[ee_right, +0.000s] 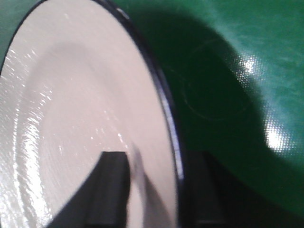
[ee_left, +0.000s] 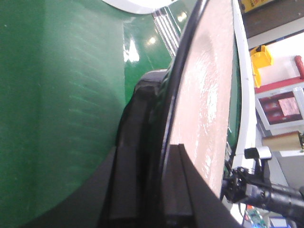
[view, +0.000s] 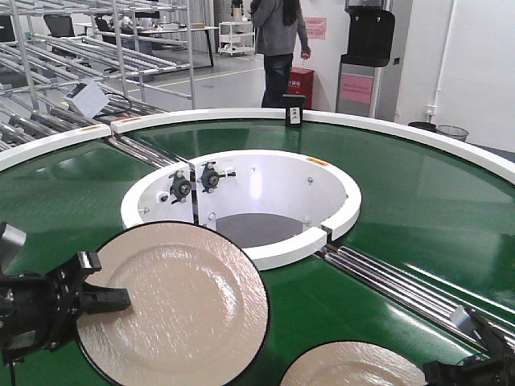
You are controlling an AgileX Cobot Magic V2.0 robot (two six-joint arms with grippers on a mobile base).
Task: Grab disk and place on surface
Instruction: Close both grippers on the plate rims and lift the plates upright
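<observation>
- Pink wall sign (view: 315, 27): unreadable.
- Your left pincer (view: 111, 280) clamps the black-rimmed cream disk (view: 185, 310).
- Only the right wrist view shows your right pincer (ee_right: 156, 164) straddling a second disk (ee_right: 71, 118); grip unclear.

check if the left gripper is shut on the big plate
Shut: in the wrist view the left gripper sandwiches the big plate rim, a finger on each face.

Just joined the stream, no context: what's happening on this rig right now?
A two-arm robot is working two cream disks on the green conveyor belt. The left gripper is clamped on the rim of the left disk, one finger over it and one under. The right gripper straddles the rim of the right disk; whether it has closed is unclear. Nothing is placed yet: the left disk is held above the belt, the right one is at the belt.
</observation>
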